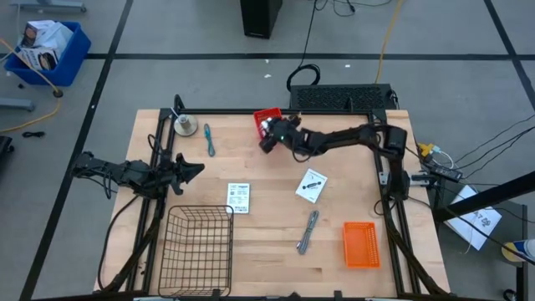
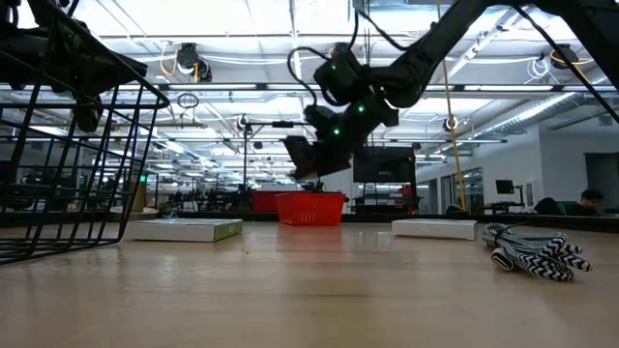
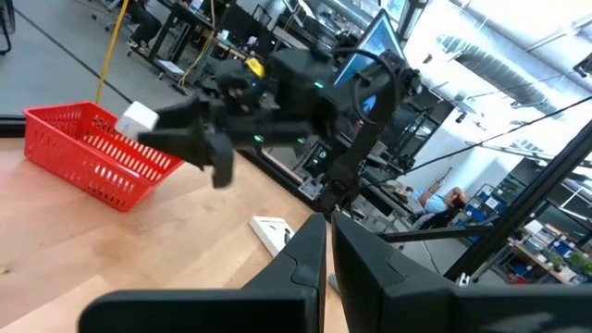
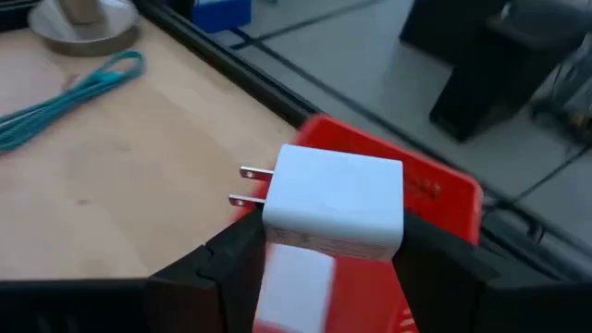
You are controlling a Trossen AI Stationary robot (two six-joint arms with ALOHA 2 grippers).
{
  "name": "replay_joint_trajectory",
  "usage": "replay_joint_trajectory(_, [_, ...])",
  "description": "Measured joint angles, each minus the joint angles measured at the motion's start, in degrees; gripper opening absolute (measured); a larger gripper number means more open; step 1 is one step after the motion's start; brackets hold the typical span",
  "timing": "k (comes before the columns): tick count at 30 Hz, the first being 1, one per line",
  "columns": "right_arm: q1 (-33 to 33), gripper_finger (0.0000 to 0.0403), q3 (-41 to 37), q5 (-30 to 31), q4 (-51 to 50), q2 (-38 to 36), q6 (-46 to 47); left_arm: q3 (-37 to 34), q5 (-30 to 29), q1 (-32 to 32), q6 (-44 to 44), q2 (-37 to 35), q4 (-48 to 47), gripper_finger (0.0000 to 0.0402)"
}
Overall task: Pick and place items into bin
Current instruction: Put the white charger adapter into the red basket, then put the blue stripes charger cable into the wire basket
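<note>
Right gripper (image 4: pixel 324 254) — held raised above the far edge of the red bin (image 1: pixel 266 119), fingers pinched on a white plug-in charger block (image 4: pixel 335 202); two metal prongs of the block are seen pointing away from the bin, toward the table's left side. In the low view the gripper (image 2: pixel 308 159) is shown well clear of the tabletop, just over the bin (image 2: pixel 310 207).

Left gripper (image 1: pixel 191 167) — parked at the table's left side, beyond the wire basket (image 1: pixel 199 248); fingers slightly open.

Items on the wooden table (image 1: pixel 267 251):
- teal cable (image 1: pixel 208 140), coiled long, beside a round silver dish (image 1: pixel 185 127) at the far left;
- two flat white packets, one (image 1: pixel 239 197) near the basket, one (image 1: pixel 311 186) toward the centre;
- grey braided cable (image 1: pixel 308 232), near the front;
- orange bin (image 1: pixel 361 244), at the front right, apart from the rest.
</note>
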Motion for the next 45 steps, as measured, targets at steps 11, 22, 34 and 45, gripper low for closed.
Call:
replay_joint_trajectory(11, [-7.1, 0.0206, 0.0, -16.8, -4.3, 0.0, 4.8, 0.0, -2.9, 0.0, 0.6, 0.0, 0.1, 0.0026])
replay_joint_trajectory(22, [-5.2, 0.0231, 0.0, -16.7, -4.9, 0.0, 1.7, 0.0, -4.6, 0.0, 0.8, 0.0, 0.3, 0.0026])
replay_joint_trajectory(34, [-3.8, 0.0242, 0.0, -16.6, -5.4, 0.0, 1.2, 0.0, -4.7, 0.0, 4.6, 0.0, 0.2, 0.0026])
replay_joint_trajectory(45, [3.7, 0.0238, 0.0, -16.5, -2.6, 0.0, -3.4, 0.0, -4.9, 0.0, 6.4, 0.0, 0.2, 0.0026])
